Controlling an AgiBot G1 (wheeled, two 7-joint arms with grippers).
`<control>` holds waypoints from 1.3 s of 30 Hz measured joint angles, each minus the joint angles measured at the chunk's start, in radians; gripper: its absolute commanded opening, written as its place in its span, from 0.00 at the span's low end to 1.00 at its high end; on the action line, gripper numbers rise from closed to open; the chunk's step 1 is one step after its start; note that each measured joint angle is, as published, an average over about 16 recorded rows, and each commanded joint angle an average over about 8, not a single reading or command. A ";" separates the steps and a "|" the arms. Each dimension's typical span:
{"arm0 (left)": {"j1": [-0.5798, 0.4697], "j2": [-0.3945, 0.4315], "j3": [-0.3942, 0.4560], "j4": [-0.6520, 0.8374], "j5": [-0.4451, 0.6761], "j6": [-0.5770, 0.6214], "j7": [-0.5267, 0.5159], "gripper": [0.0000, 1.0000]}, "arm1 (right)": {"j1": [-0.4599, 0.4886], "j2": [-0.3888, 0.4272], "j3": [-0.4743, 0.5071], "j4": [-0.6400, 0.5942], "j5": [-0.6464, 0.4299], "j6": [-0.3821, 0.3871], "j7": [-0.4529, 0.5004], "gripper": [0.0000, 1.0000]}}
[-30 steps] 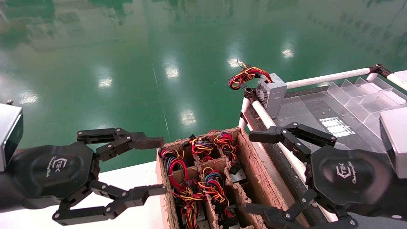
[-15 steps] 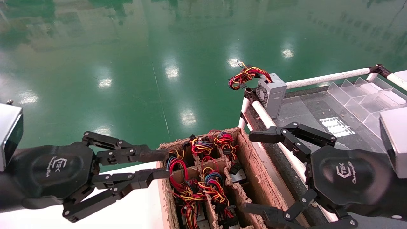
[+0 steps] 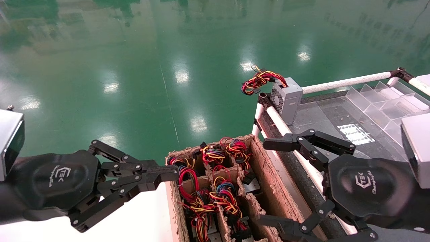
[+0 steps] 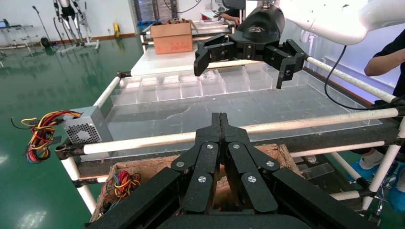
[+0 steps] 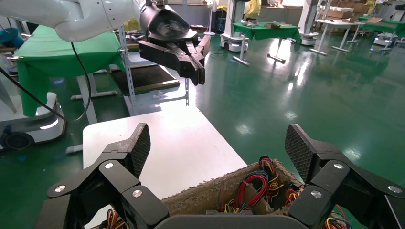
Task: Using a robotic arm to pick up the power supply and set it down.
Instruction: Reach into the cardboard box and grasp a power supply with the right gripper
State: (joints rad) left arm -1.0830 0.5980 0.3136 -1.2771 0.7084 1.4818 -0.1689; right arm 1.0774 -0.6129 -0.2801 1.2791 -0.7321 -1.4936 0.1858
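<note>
**Left gripper clenched empty at the box edge, right gripper spread wide**

The left gripper [image 3: 169,173] is hovering at the left rim of the cardboard box [image 3: 268,188], its two fingers pressed together and gripping nothing (the left wrist view shows them meeting tip to tip, with no gap). One fingertip [image 3: 168,170] is looking brownish and worn. The right gripper [image 3: 267,181] is hanging over the box's right side with its jaws spread wide, empty, touching nothing; in the right wrist view its ribbed pads [image 5: 141,145] are standing far apart above the box.

One power supply [image 3: 287,97] is standing upright at the far left corner of the worktop [image 3: 322,114], just beside the white rail [image 3: 346,82], its wire bundle [image 3: 260,80] hanging out past the edge over the green floor [image 3: 134,67]. Several more wire bundles are sitting in the box's compartments, though the units under them are mostly hidden, so an exact count is not possible. A clear divided tray [image 3: 386,101] is lying farther right on the worktop.
</note>
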 measured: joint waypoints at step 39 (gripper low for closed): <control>-0.001 0.000 0.001 0.001 -0.001 0.000 0.001 1.00 | 0.340 -0.370 -0.296 -0.435 -0.556 0.251 0.135 0.00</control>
State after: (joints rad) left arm -1.0837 0.5977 0.3148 -1.2764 0.7078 1.4818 -0.1681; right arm 1.4177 -0.9828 -0.5757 0.8436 -1.2885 -1.2426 0.3207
